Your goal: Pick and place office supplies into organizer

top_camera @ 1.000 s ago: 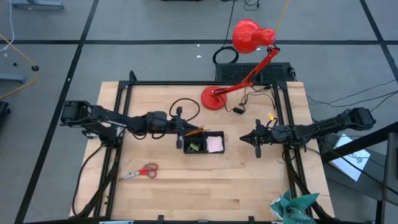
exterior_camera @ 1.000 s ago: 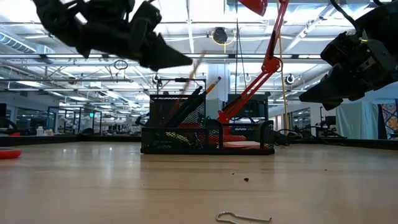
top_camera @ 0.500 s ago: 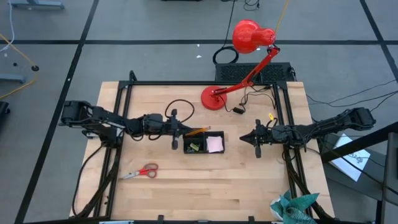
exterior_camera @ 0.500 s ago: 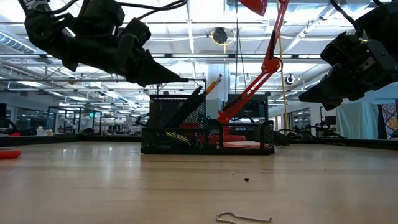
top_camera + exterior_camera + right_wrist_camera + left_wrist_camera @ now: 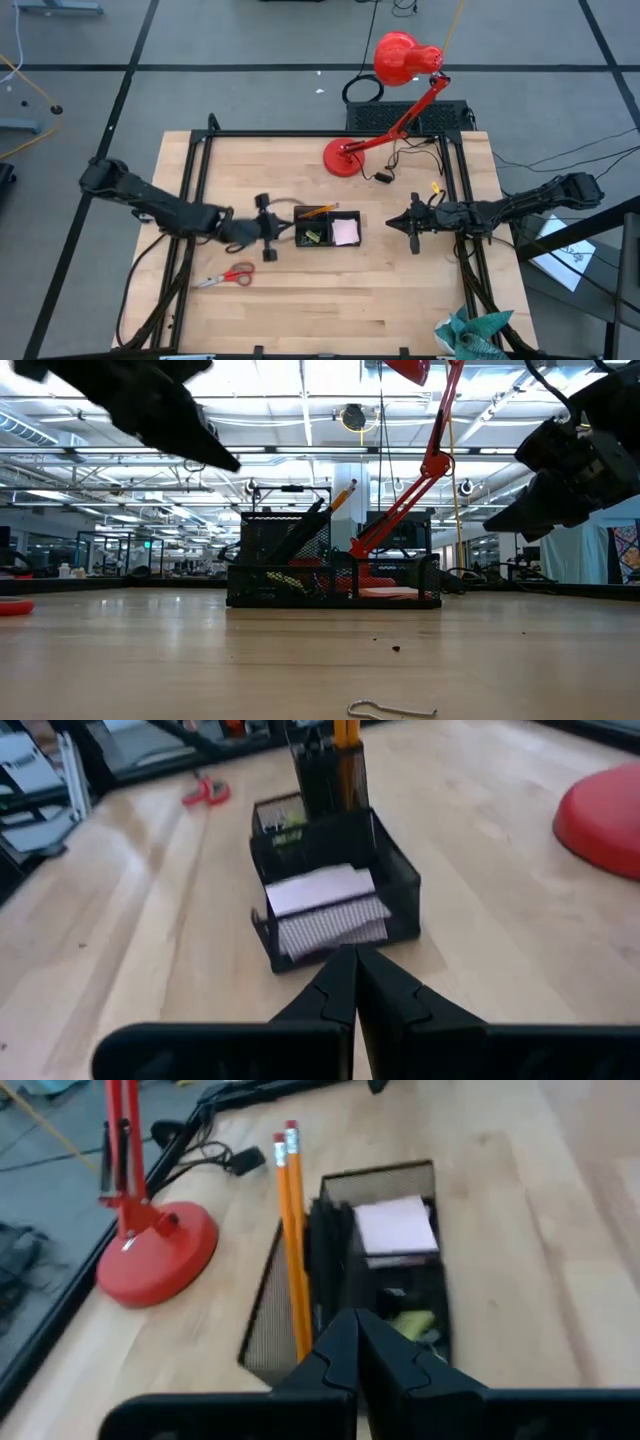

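The black mesh organizer (image 5: 328, 230) stands on the table's middle. Two orange pencils (image 5: 290, 1230) lean in its tall compartment, with dark pens beside them. The pale pink sticky-note pad (image 5: 395, 1225) and yellow-green bits (image 5: 412, 1323) lie in its low compartments. The red-handled scissors (image 5: 228, 276) lie flat near the left front. My left gripper (image 5: 280, 233) is shut and empty, just left of the organizer and above the table. My right gripper (image 5: 390, 222) hovers shut and empty to the organizer's right, pointing at it (image 5: 352, 955).
The red desk lamp's base (image 5: 345, 158) stands behind the organizer, with its cable and a black box (image 5: 420, 115) at the far edge. A bent wire clip (image 5: 390, 710) lies near the front. A teal cloth (image 5: 470, 335) sits at the right front corner.
My left gripper has drawn back from above the organizer toward the table's left and near edges. A pencil that showed blurred over the tall compartment a second ago is no longer in the air.
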Controlling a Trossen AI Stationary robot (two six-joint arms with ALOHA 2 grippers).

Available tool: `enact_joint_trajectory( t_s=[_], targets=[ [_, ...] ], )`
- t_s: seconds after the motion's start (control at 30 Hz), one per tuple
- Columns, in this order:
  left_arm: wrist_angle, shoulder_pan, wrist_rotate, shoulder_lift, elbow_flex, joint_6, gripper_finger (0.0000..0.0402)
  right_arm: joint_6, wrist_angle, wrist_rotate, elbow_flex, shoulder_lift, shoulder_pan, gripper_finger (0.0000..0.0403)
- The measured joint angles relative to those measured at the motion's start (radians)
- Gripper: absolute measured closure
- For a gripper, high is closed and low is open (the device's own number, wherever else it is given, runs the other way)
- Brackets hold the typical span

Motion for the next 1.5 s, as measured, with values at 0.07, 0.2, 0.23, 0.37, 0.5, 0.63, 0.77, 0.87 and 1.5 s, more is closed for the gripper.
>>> enact_joint_trajectory(
  t_s=[0.07, 0.2, 0.23, 0.37, 0.5, 0.63, 0.77, 0.87, 1.5],
  targets=[
    [-0.082, -0.074, -0.077, 0.000, 0.035, -0.046, 0.0393, 0.000, -0.013, 0.001, 0.000, 0.003, 0.000, 0.0401],
    [-0.058, -0.158, -0.146, 0.004, 0.000, -0.005, 0.0397, -0.014, 0.011, 0.001, 0.000, 0.011, 0.000, 0.0401],
    [0.000, -0.167, -0.160, 0.006, -0.027, 0.024, 0.0398, -0.020, 0.031, 0.001, 0.000, 0.016, 0.000, 0.0401],
    [0.459, -0.179, -0.177, 0.010, -0.217, 0.201, 0.0399, -0.069, 0.066, -0.001, 0.000, 0.017, 0.014, 0.0401],
    [0.970, -0.207, -0.168, 0.005, -0.445, 0.290, 0.0400, -0.140, 0.135, -0.003, 0.000, 0.007, 0.065, 0.0401],
    [1.192, -0.251, -0.262, -0.037, -0.583, 0.248, 0.0400, -0.182, 0.181, -0.002, 0.000, 0.001, 0.095, 0.0401],
    [1.186, -0.238, -0.276, -0.088, -0.599, 0.249, 0.0401, -0.215, 0.194, -0.002, 0.000, 0.001, 0.089, 0.0401],
    [1.177, -0.177, -0.205, -0.099, -0.596, 0.307, 0.0401, -0.263, 0.230, -0.008, 0.000, 0.001, 0.068, 0.0401],
    [0.982, 0.230, 0.119, -0.429, -0.595, 0.435, 0.0401, -0.360, 0.258, -0.182, 0.000, -0.190, -0.106, 0.0401]
  ],
)
